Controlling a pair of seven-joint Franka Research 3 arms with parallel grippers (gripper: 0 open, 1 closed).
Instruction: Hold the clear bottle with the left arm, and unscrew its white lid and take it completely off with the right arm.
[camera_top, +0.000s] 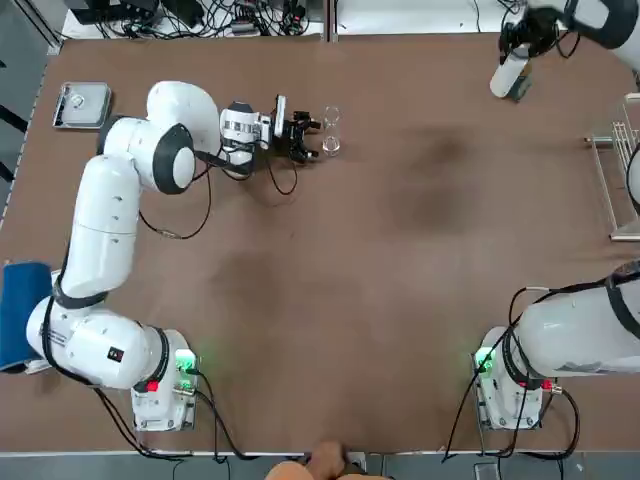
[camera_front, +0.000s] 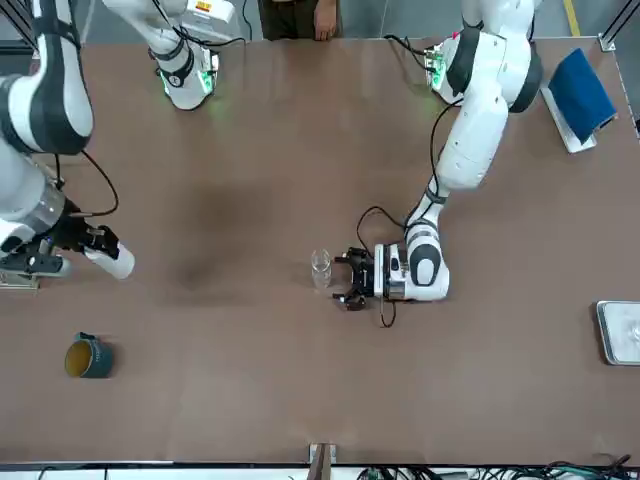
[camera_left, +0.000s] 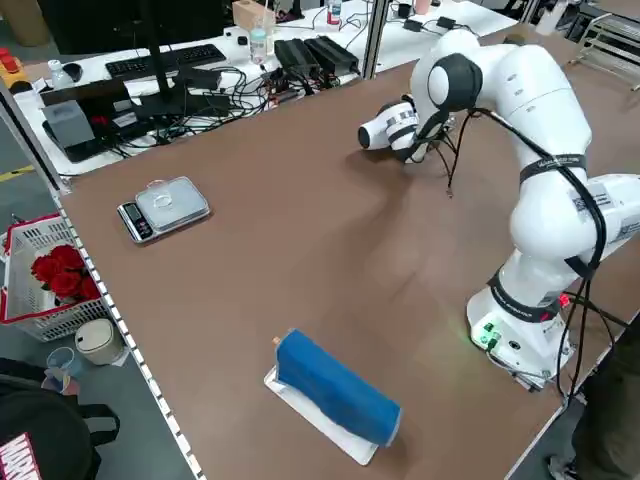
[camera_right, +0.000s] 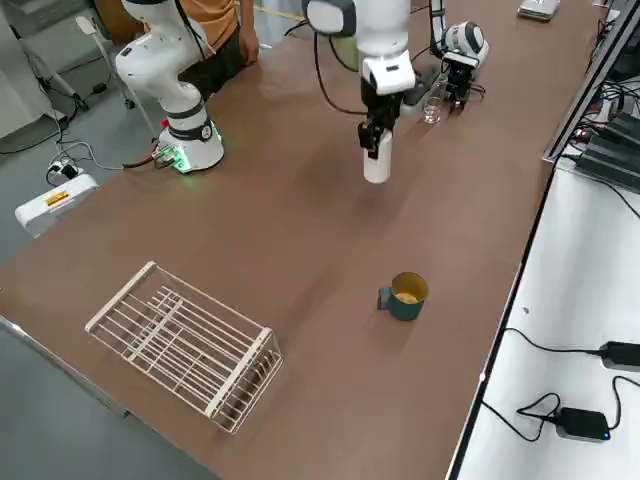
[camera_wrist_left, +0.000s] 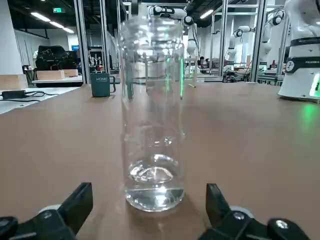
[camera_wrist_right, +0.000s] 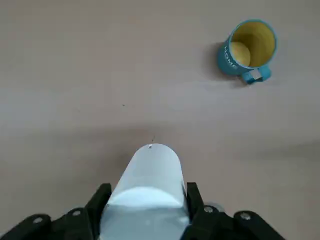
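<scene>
The clear bottle (camera_top: 331, 131) stands upright on the brown table with its rim open, also seen as a small vial (camera_front: 320, 268) from the front and close up (camera_wrist_left: 152, 115) in the left wrist view. My left gripper (camera_top: 308, 139) lies low just beside it, open, with the fingers apart from the glass (camera_wrist_left: 150, 210). My right gripper (camera_top: 516, 57) hangs above the table's far right corner, shut on the white lid (camera_top: 507, 74), which also shows from the front (camera_front: 110, 259), from the right side (camera_right: 377, 160) and between the fingers (camera_wrist_right: 149, 172).
A teal mug (camera_front: 88, 357) with a yellowish inside stands on the table near the lid (camera_wrist_right: 247, 50). A wire rack (camera_top: 620, 170) sits at the right edge, a scale (camera_top: 82, 104) at the far left, a blue roll (camera_top: 22, 312) by the left base.
</scene>
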